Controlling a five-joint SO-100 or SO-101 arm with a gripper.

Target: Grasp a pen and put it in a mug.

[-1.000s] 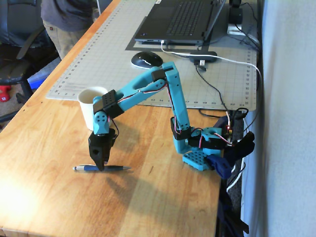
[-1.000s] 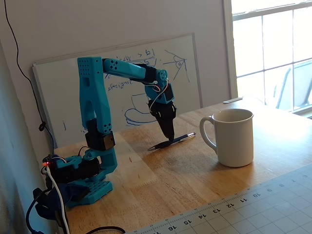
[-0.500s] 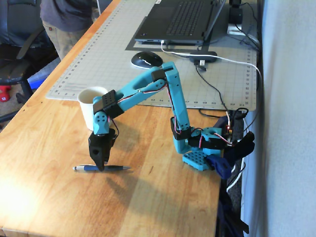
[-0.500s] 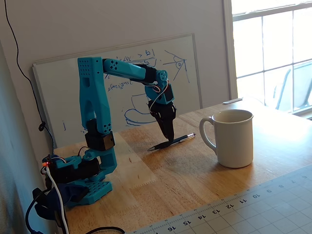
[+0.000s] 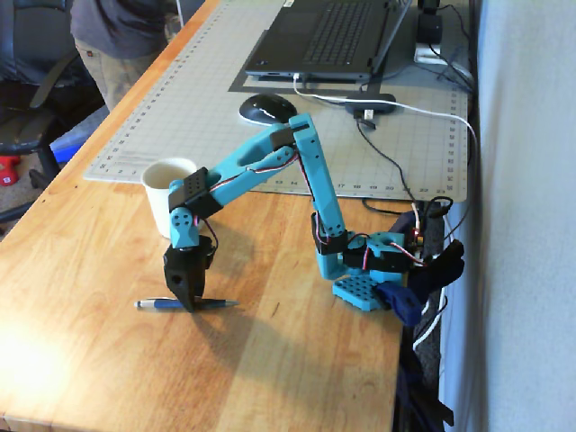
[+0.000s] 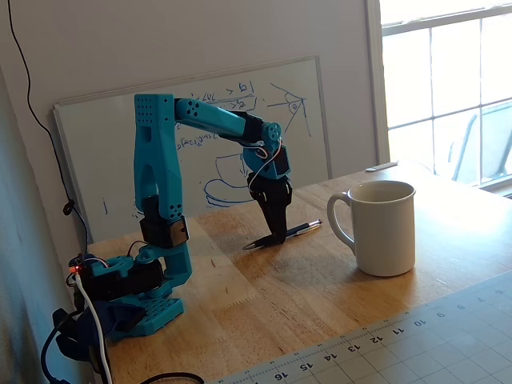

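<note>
The pen (image 5: 157, 304) lies flat on the wooden table, dark blue with silver ends; it also shows in the other fixed view (image 6: 302, 230). My gripper (image 5: 190, 302) points straight down onto the middle of the pen, and its black fingers look closed around the barrel (image 6: 278, 238). The pen still rests on the table. The off-white mug (image 5: 167, 193) stands upright just behind the gripper, at the edge of the mat. In the other fixed view the mug (image 6: 384, 228) stands to the right of the pen, handle toward the gripper.
A grey cutting mat (image 5: 180, 117) carries a black mouse (image 5: 266, 108) and a laptop (image 5: 333, 36). Cables (image 5: 396, 166) run to the arm's base (image 5: 369, 270) at the table's right edge. A whiteboard (image 6: 200, 160) leans on the wall. A person (image 5: 117, 36) stands at far left.
</note>
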